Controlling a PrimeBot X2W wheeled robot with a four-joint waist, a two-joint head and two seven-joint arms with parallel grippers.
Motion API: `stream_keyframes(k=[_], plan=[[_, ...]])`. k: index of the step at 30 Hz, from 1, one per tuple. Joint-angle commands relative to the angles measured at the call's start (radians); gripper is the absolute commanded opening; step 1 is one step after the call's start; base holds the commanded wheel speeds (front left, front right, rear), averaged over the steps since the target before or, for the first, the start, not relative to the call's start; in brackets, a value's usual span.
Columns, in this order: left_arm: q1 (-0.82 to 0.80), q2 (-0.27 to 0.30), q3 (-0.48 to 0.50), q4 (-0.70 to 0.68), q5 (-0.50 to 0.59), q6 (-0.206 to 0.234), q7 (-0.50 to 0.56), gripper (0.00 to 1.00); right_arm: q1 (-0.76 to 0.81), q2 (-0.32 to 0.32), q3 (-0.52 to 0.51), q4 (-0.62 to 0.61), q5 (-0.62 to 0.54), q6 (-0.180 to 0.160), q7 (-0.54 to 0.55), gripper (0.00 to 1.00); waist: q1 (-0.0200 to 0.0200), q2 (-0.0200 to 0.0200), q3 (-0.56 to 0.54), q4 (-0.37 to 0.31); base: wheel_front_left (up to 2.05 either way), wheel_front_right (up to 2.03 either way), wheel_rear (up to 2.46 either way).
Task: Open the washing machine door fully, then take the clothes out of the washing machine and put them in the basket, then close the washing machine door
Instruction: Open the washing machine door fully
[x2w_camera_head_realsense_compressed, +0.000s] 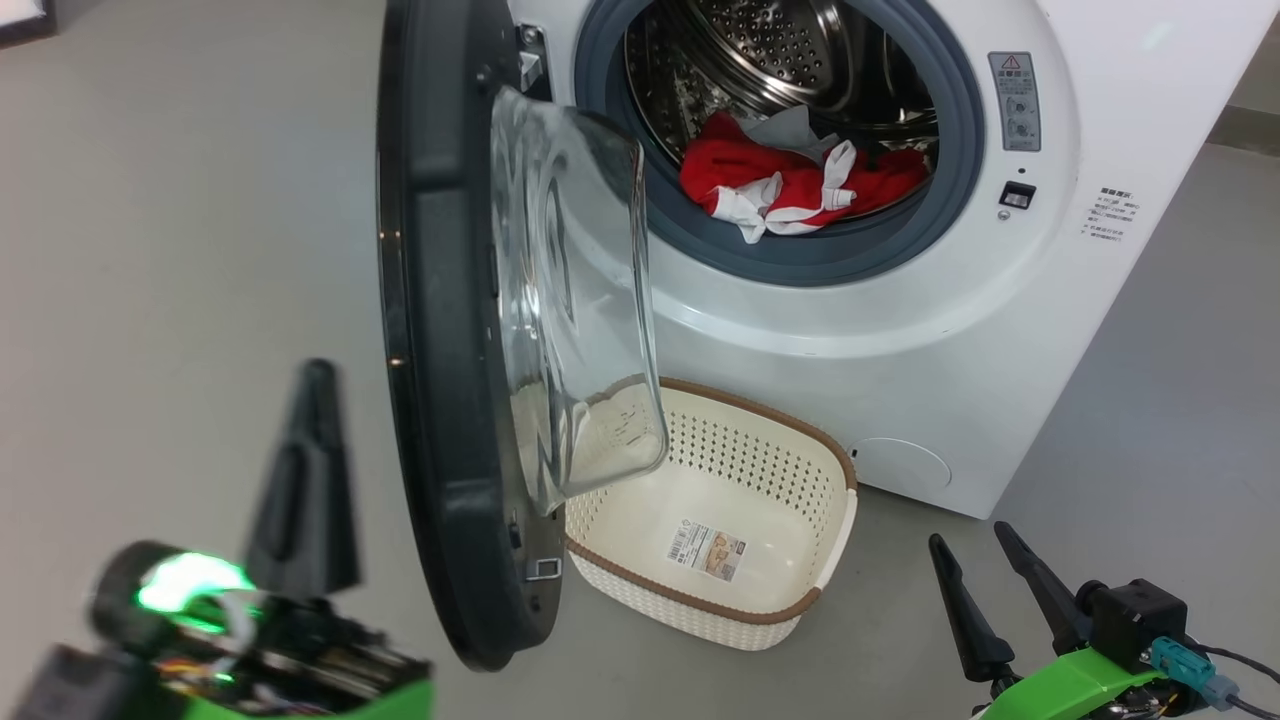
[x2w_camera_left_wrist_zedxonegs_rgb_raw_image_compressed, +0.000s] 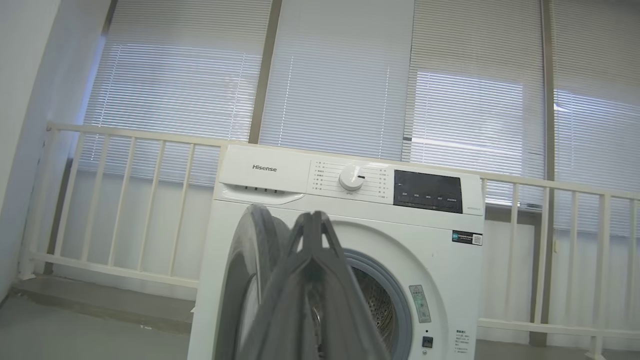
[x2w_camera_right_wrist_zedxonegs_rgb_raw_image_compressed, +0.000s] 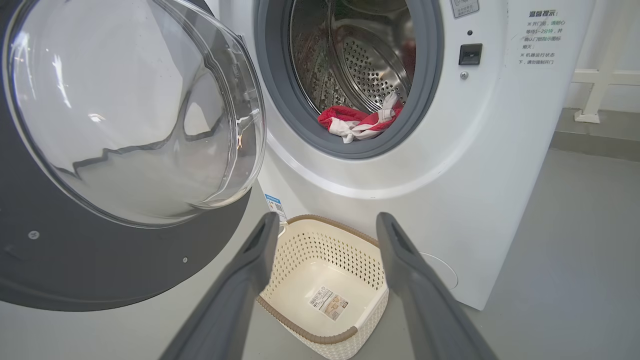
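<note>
The washing machine stands open. Its door is swung out edge-on towards me, with the glass bowl facing right. Red clothes with white bands and a grey piece lie at the front of the steel drum. The cream basket sits empty on the floor below the opening, a sticker on its bottom. My left gripper is shut on nothing, just left of the door's black rim. My right gripper is open at the lower right, empty. In the right wrist view its fingers frame the basket; the clothes and door show above.
Grey floor surrounds the machine. In the left wrist view my shut gripper points at the washing machine and its door; a white railing and blinds stand behind. A raised ledge runs behind the machine on the right.
</note>
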Motion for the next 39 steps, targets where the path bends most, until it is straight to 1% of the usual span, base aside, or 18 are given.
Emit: stream_keyframes(k=[1, 4, 7, 10, 13, 17, 24, 39], plan=[[-0.007, 0.015, -0.020, -0.043, 0.001, -0.002, -0.005, 0.00, -0.014, -0.004, 0.027, -0.027, -0.005, 0.002, -0.012, 1.00, 0.0000, 0.0000, 0.000, -0.001, 0.00, 0.00, 0.00], [0.015, 0.015, -0.141, -0.032, -0.007, -0.002, -0.005, 0.00, -0.017, -0.002, 0.030, -0.026, -0.004, 0.002, -0.012, 1.00, 0.0000, 0.0000, 0.002, -0.001, 0.00, 0.00, 0.00], [0.036, 0.019, -0.265, 0.050, -0.021, -0.003, -0.005, 0.00, -0.023, -0.002, 0.037, -0.024, -0.002, 0.002, -0.012, 1.00, 0.0000, 0.0000, 0.003, -0.004, 0.00, 0.00, 0.00], [0.054, 0.032, -0.340, 0.162, -0.045, -0.003, -0.005, 0.00, -0.029, -0.002, 0.043, -0.022, -0.001, 0.002, -0.012, 1.00, 0.0000, 0.0000, 0.003, -0.008, 0.00, 0.00, 0.00], [0.062, 0.035, -0.363, 0.259, -0.076, -0.003, -0.005, 0.00, -0.034, -0.003, 0.051, -0.021, 0.002, 0.002, -0.012, 1.00, 0.0000, 0.0000, 0.004, -0.011, 0.00, 0.00, 0.00], [0.051, 0.033, -0.338, 0.335, -0.092, -0.003, -0.005, 0.00, -0.039, -0.006, 0.055, -0.022, 0.003, 0.002, -0.012, 1.00, 0.0000, 0.0000, 0.005, -0.012, 0.00, 0.00, 0.00], [0.041, 0.025, -0.265, 0.394, -0.091, -0.003, -0.005, 0.00, -0.037, -0.007, 0.062, -0.026, 0.006, 0.002, -0.012, 1.00, 0.0000, 0.0000, 0.003, -0.013, 0.00, 0.00, 0.00], [0.021, 0.024, -0.151, 0.459, -0.079, -0.003, -0.005, 0.00, -0.042, -0.007, 0.066, -0.037, 0.005, 0.002, -0.012, 1.00, 0.0000, 0.0000, 0.020, -0.015, 0.00, 0.00, 0.00]])
